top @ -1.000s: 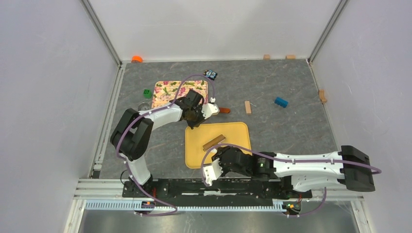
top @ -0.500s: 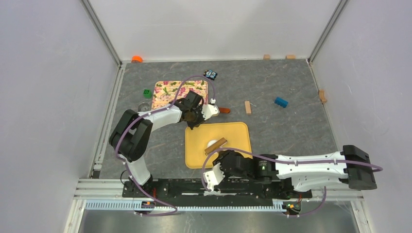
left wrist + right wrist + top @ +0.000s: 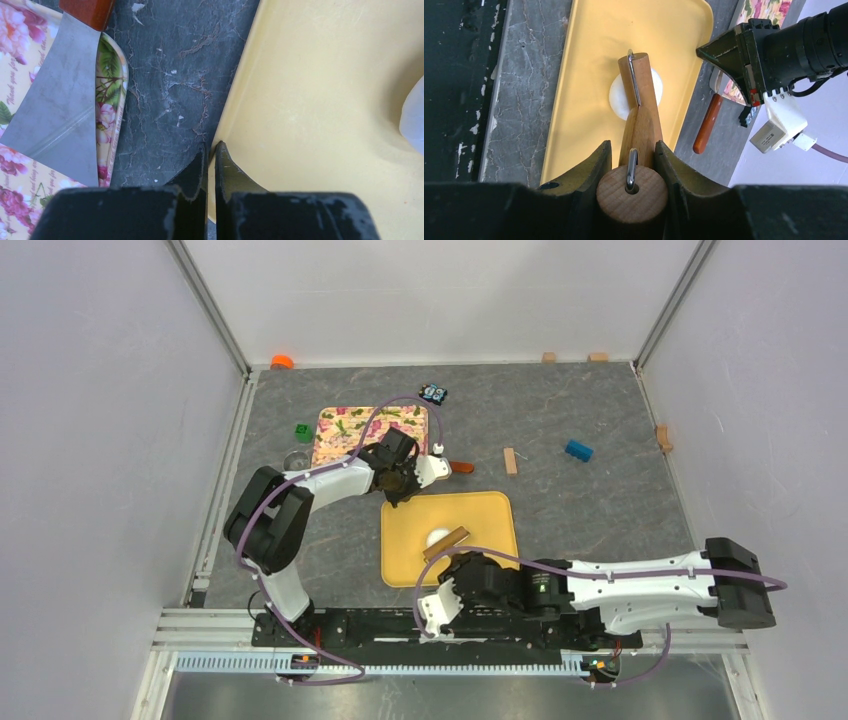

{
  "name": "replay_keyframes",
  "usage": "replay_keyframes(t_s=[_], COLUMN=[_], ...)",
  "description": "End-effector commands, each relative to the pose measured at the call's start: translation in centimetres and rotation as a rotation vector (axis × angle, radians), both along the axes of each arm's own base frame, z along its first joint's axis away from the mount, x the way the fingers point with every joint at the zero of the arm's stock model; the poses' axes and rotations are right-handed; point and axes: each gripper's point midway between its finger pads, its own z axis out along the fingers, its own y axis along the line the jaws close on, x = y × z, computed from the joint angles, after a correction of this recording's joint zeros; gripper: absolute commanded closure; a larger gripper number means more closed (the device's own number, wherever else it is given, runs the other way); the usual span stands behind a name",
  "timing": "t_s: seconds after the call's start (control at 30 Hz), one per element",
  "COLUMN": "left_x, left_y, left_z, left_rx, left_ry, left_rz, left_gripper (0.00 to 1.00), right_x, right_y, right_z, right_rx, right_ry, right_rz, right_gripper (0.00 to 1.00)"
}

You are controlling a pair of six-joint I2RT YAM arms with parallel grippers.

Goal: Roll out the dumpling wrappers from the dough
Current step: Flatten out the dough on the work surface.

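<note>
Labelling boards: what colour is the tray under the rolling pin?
The tray: plain yellow, best in right wrist view.

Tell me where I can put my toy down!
Bare table: right of the tray, nearer than the blue block; also between tray and left arm. Crowded: roller, dough and right hand at the tray; left hand and knife by its far-left corner.
</note>
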Motion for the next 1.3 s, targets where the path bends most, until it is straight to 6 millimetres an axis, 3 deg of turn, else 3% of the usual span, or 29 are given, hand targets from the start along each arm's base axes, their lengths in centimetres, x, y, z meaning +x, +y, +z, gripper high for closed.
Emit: replay_keyframes(t_s=[0.0,0.17,0.3,0.63,0.9,1.1,1.27], left_x=[-2.4,-2.4,-2.4,-2.5,-2.5,-2.5,-2.6], left_y=[2.6,2.6,2.6,2.6,2.5,2.6,2.5], left_z=[-4.4,-4.5,-4.5,-4.5,-4.5,-4.5,-4.5], left_rx=[0.122,0.125,0.129,0.126,0.127,0.128,0.126], left_ry=[0.096,0.092,0.094,0.095,0.095,0.095,0.097], left_rz=[0.010,0.007,0.006,0.000,-0.001,-0.001,-0.003], left_gripper=[0.98,0.98,0.98,0.98,0.98,0.98,0.98], right_x=[-1.8,0.0,0.2,-1.5,-0.9,0.2,0.1], right_y=[-4.6,-2.7,-2.2,-5.3,-4.1,-2.2,-2.1], right_z=[-5.0,-5.0,-4.4,-3.9,-3.1,-2.8,-2.7], right_rx=[-0.210,-0.189,-0.184,-0.186,-0.178,-0.165,-0.152], right_ry=[0.106,0.079,0.089,0.094,0.046,0.000,0.016], right_rz=[0.000,0.030,0.003,-0.099,-0.070,-0.042,-0.065], right_gripper=[1.00,1.00,1.00,1.00,1.00,1.00,1.00])
